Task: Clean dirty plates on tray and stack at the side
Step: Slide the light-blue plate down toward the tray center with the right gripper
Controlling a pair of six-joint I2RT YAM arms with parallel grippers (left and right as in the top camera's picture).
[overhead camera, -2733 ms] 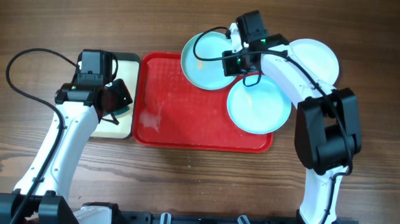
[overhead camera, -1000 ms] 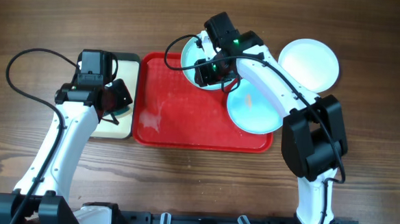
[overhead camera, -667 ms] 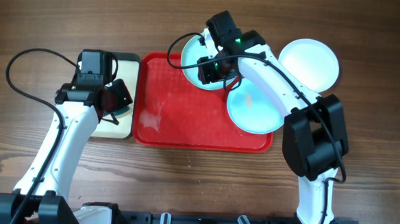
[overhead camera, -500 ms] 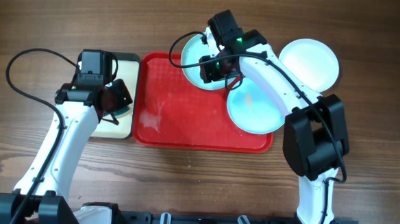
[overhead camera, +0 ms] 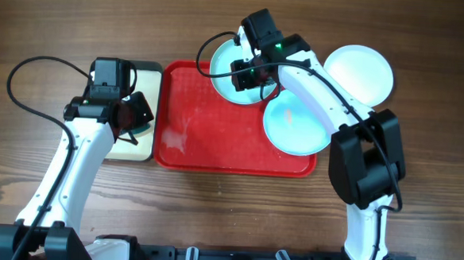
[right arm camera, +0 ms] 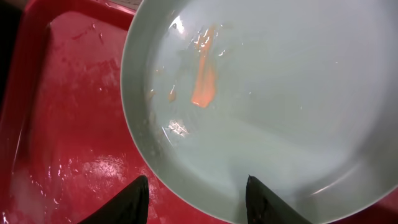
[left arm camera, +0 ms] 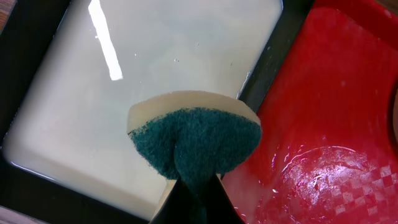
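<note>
The red tray (overhead camera: 208, 137) lies mid-table. One pale blue plate (overhead camera: 224, 62) rests over its far rim. A second pale blue plate (overhead camera: 303, 130), with an orange smear, sits at its right end. The white plate (overhead camera: 366, 73) lies on the table to the right. My right gripper (overhead camera: 247, 73) is open above the far blue plate. In the right wrist view its fingers (right arm camera: 196, 205) straddle the rim of a smeared pale blue plate (right arm camera: 280, 99) on the wet tray (right arm camera: 68, 124). My left gripper (overhead camera: 135, 117) is shut on a green-and-cream sponge (left arm camera: 196, 140).
A black-rimmed cream tray (overhead camera: 143, 76) stands left of the red tray; the sponge hangs over its right rim (left arm camera: 273, 56), with its wet floor (left arm camera: 155, 74) below. Water films the red tray's floor (left arm camera: 323, 155). The right arm's links cross above the right blue plate.
My right gripper swung left from between the plates to over the far blue plate, then edged slightly toward the far side. The left arm and sponge have not moved.
</note>
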